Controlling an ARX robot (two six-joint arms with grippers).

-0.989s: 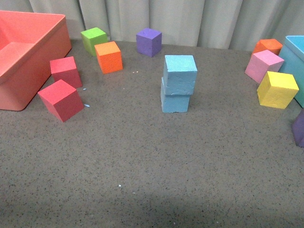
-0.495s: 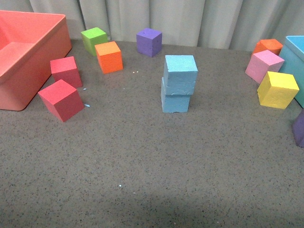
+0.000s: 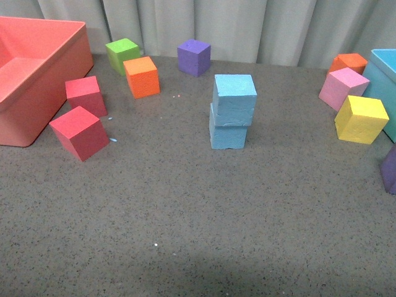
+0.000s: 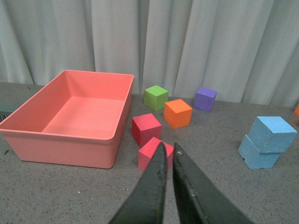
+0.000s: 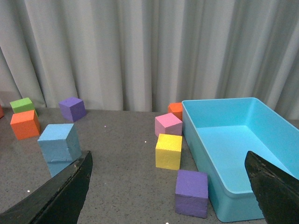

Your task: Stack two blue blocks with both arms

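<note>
Two light-blue foam cubes stood stacked mid-table. The top block [image 3: 234, 99] sat on the bottom block [image 3: 228, 135], twisted slightly and shifted a little to the right, overhanging that edge. Nothing touched either block.

We see little of the robot's body — the front view shows none of it. The left gripper [image 4: 168, 156] has two long, tapering fingers [image 4: 152, 191] of matte, dark grey-black material with smooth faces. The right gripper [image 5: 170, 186] shows as two broad black fingers [image 5: 56, 196] — plain and unmarked.
</note>
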